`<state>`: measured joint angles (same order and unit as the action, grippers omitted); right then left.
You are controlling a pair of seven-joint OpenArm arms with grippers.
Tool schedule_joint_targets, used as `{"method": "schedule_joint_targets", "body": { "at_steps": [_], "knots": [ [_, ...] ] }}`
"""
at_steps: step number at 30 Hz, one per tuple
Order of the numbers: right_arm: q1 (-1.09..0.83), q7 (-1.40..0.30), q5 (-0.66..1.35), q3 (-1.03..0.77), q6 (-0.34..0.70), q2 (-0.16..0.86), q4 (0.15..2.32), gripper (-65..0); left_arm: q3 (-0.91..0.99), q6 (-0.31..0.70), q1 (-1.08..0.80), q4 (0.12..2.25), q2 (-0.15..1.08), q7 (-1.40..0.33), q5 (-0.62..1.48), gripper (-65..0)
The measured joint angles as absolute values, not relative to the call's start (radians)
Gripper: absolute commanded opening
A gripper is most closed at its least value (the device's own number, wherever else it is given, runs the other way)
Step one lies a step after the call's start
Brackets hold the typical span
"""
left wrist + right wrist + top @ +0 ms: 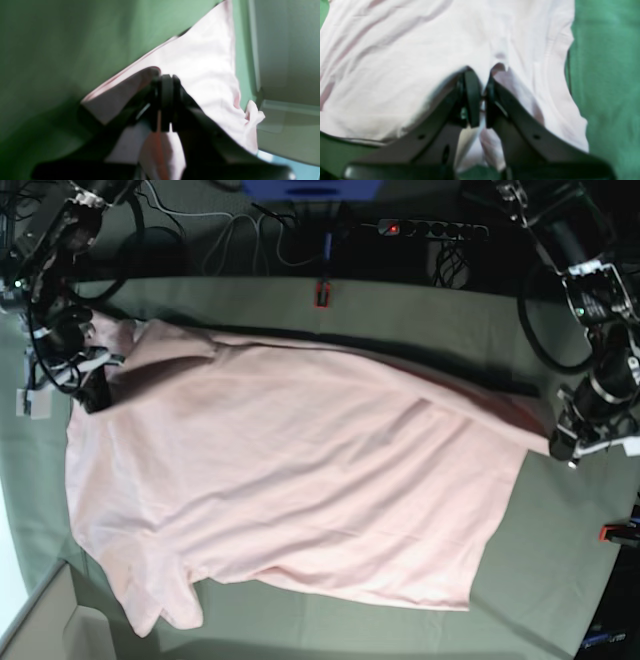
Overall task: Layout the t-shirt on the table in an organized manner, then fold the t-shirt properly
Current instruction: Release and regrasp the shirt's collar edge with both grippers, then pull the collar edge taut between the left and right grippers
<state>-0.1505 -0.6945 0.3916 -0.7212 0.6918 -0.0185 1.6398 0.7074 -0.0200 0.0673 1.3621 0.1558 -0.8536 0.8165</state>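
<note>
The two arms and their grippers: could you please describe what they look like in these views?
Both are black. The left gripper and right gripper each have two flat, tapering matte fingers ending in narrow squared tips; small round holes show in the right one's fingers. In the base view, the left arm and right arm are dark jointed links with silver fittings, looping black cables and white tags.

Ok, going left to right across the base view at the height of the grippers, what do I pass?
Right gripper shut on the t-shirt's corner → t-shirt stretched across the table → left gripper shut on the opposite corner → red clamp at the table's right edge.
</note>
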Motion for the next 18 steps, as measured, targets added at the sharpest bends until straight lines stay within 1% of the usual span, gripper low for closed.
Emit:
{"method": "schedule_joint_targets", "body": {
  "at_steps": [7, 9, 12, 16, 18],
  "knots": [
    [-0.125, -0.688, 0.397, -0.722, 0.691, 0.014, 1.631, -65.0, 0.706, -0.019, 0.147, 1.356, 0.152, -0.857, 0.751, -64.7],
    [-0.107, -0.693, 0.389, -0.722, 0.691, 0.013, 1.628, -65.0, 0.678, -0.019, 0.167, 1.348, 0.155, -0.85, 0.722, -64.7],
    [-0.089, -0.684, 0.399, -0.719, 0.691, 0.014, 1.629, -65.0, 0.626, -0.019, 0.189, 1.282, 0.154, -0.844, 0.722, -64.7],
    [-0.093, -0.688, 0.397, -0.719, 0.691, 0.014, 1.629, -64.8, 0.621, -0.019, 0.195, 1.23, 0.151, -0.851, 0.722, -64.5],
    [-0.08, -0.688, 0.394, -0.72, 0.691, 0.014, 1.606, -60.4, 0.627, -0.019, 0.211, 1.196, 0.155, -0.848, 0.714, -64.5]
  ]
}}
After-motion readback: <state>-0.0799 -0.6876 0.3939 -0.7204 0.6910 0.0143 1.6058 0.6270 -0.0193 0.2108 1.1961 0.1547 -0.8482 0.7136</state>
